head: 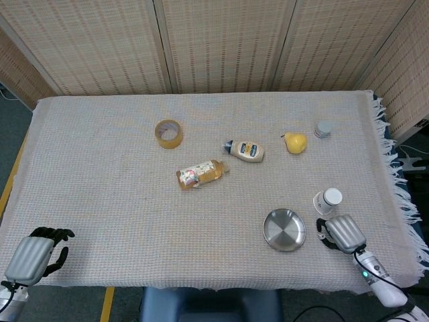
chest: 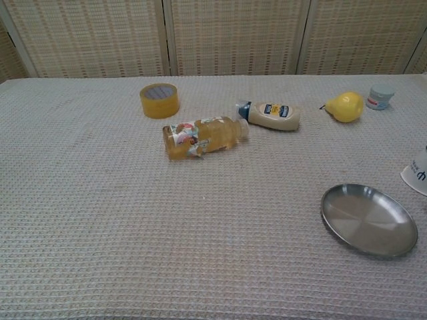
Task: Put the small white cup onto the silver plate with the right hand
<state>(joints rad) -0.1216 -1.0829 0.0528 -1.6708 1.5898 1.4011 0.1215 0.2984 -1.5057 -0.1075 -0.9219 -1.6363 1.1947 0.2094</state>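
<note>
The right hand's fingers (head: 326,230) curl down toward the cloth at the front of the right hand (head: 343,233), dark against its grey back; from the head view it cannot be told how far they are closed, though nothing shows between them and they sit just short of the cup without clearly touching it. The small white cup (head: 328,200) stands upside down just beyond those fingers, its open mouth facing down on the cloth, and in the chest view only its edge shows at the right border (chest: 418,172). Just left of the hand, and near the cup, the silver plate (head: 284,230) rests flat on the woven tablecloth (head: 100,174), with nothing on it. Farther back lie a yellow pear (head: 295,142), a small grey-lidded jar (head: 323,129), a mayonnaise bottle (head: 245,150) on its side, a juice bottle (head: 199,174) also on its side, and a roll of tape (head: 169,133). At the near left corner the left hand (head: 37,257) sits well apart from all of this, its dark fingers (head: 55,236) loosely bent and holding nothing.
</note>
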